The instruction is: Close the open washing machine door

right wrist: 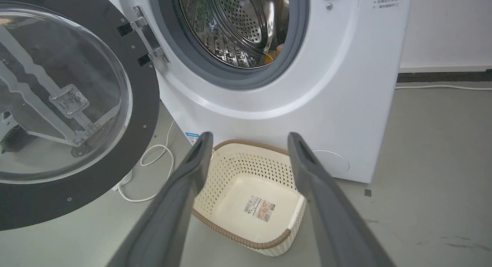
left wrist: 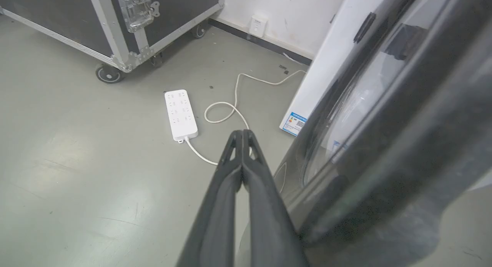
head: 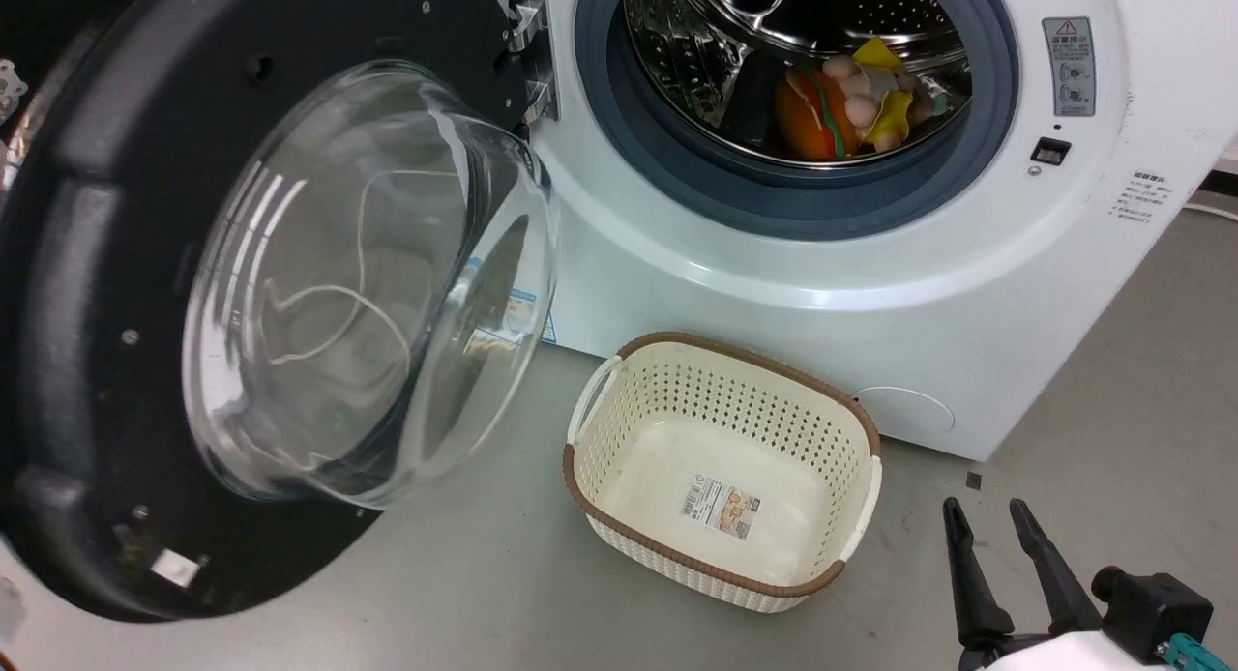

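Head view: the washing machine (head: pixel 870 294) stands on the floor with its drum mouth uncovered. The washing machine door (head: pixel 87 265) hangs swung wide on the hinge at the mouth's left, its glass bowl facing the robot. The likeliest failure, I judge, is a push that slides along the smooth curved outer face and leaves the door short of its latch. A push low on the rim might also strain the hinge rather than swing it.

The cream basket (head: pixel 677 336) sits on the floor just before the machine's front, under the arc of the swing, so the bulging glass may brush its rim. Colourful toys (head: pixel 851 110) lie low in the drum near the mouth and could be pinched.

In the left wrist view the left end effector (left wrist: pixel 242 133) is clenched on nothing. The door (left wrist: pixel 403 124) lies just beside it on that view's right, and I cannot tell whether they touch. The right end effector (head: pixel 985 509), released and empty, hangs well apart, with the basket between it and the door.
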Tool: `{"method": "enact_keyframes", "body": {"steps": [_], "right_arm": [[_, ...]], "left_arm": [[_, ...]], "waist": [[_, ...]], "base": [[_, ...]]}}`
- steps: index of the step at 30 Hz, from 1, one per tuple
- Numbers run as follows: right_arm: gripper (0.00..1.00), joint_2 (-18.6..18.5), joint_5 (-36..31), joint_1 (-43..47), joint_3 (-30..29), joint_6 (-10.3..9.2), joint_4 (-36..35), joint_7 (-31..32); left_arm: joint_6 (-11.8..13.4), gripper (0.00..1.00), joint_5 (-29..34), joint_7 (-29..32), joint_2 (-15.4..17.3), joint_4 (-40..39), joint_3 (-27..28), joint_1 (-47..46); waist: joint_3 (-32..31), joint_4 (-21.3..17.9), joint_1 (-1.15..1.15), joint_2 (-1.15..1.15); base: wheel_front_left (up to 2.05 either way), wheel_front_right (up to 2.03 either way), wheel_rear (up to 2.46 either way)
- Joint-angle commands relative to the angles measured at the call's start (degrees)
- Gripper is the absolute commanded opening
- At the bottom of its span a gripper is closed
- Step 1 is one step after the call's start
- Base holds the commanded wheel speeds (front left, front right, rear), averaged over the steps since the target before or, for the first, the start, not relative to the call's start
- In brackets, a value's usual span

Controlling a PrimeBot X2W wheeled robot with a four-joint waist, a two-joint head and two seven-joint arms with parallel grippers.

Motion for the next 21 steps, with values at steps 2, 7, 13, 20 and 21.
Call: {"method": "enact_keyframes", "body": {"steps": [2,7,13,20,21], "right_arm": [[1.00,-0.1,0.9,-0.1,-0.3,0.05,0.4,-0.7],[1.00,-0.1,1.9,0.4,-0.7,0.05,1.0,-1.3],[1.00,-0.1,2.8,0.2,-1.6,0.05,1.8,-2.0],[1.00,-0.1,3.8,-0.5,-3.4,0.05,2.6,-2.8],[1.00,-0.1,3.9,-0.6,-3.6,0.06,2.8,-2.9]], "left_arm": [[-0.6,0.00,-2.9,1.9,1.6,-1.9,-1.7,2.3],[-0.9,0.00,-6.6,3.9,4.1,-8.0,-5.0,6.4],[-1.3,0.00,-9.7,4.9,6.3,-16.4,-10.9,8.9],[-1.7,0.00,-13.0,5.5,9.5,-24.6,-20.8,6.6],[-1.8,0.00,-13.6,5.6,9.8,-25.6,-22.4,5.8]], "waist": [[-0.1,0.1,0.00,0.00],[-0.1,0.8,0.00,0.00],[-0.1,1.7,0.00,0.00],[0.2,1.5,-0.01,0.00],[0.3,1.3,-0.01,0.00]], "base": [[0.00,0.00,0.00],[0.00,0.00,0.00],[0.00,0.00,0.00],[0.00,0.00,0.00],[0.00,0.00,0.00]]}}
